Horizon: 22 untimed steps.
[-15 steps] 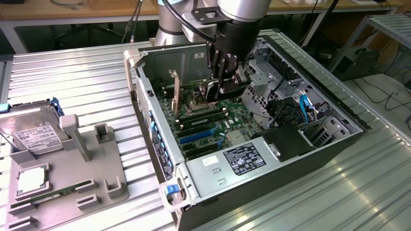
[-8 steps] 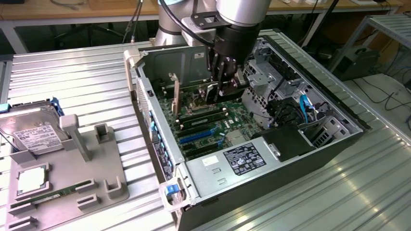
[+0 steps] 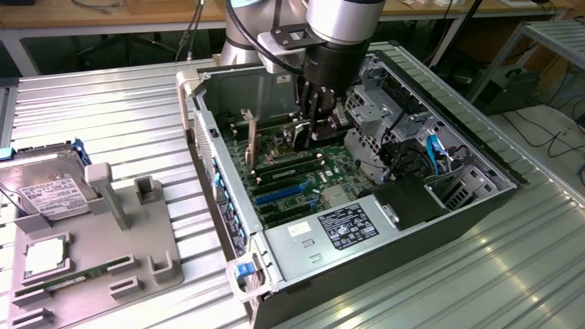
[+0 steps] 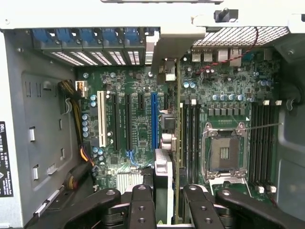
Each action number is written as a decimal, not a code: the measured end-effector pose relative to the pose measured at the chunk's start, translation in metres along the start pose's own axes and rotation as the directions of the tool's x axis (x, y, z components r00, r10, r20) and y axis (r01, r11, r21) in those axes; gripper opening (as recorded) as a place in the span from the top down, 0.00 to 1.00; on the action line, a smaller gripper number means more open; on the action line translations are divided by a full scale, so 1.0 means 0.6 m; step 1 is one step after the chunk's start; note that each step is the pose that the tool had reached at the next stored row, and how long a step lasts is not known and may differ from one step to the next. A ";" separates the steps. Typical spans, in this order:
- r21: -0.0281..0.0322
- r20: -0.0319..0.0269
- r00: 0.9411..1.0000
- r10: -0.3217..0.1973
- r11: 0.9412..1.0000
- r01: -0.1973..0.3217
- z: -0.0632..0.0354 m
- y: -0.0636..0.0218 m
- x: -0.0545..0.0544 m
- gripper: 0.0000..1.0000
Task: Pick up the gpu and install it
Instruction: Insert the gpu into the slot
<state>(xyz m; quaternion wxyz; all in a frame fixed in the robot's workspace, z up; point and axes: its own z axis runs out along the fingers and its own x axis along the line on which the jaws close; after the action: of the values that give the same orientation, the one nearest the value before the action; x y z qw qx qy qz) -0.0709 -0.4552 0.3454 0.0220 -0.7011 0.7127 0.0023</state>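
Grips the gpu (image 4: 163, 171) edge-on in the clenched end effector (image 4: 170, 198), low inside the open case (image 3: 302, 257), over the motherboard (image 4: 138, 124) near the blue slot (image 4: 153, 119). Risks missing the slot through a slight tilt or sideways offset — and jamming the card's edge on the board, or bending it under pressure.

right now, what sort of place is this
Probably a robotics lab bench: the arm's tool holds the gpu inside an open computer case on a ribbed metal table, with cabled desks behind.
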 end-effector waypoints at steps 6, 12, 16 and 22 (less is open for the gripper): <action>0.001 0.002 1.000 0.000 1.000 0.000 0.010 0.000 0.000 0.71; 0.001 0.005 1.000 0.000 1.000 0.000 0.017 0.001 0.000 0.71; 0.001 0.005 1.000 0.000 1.000 0.000 0.020 0.001 0.001 0.71; 0.001 0.005 1.000 0.000 1.000 0.000 0.024 0.001 0.001 0.71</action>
<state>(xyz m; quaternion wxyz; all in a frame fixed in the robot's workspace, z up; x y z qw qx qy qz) -0.0711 -0.4550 0.3310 0.0242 -0.7010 0.7127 0.0039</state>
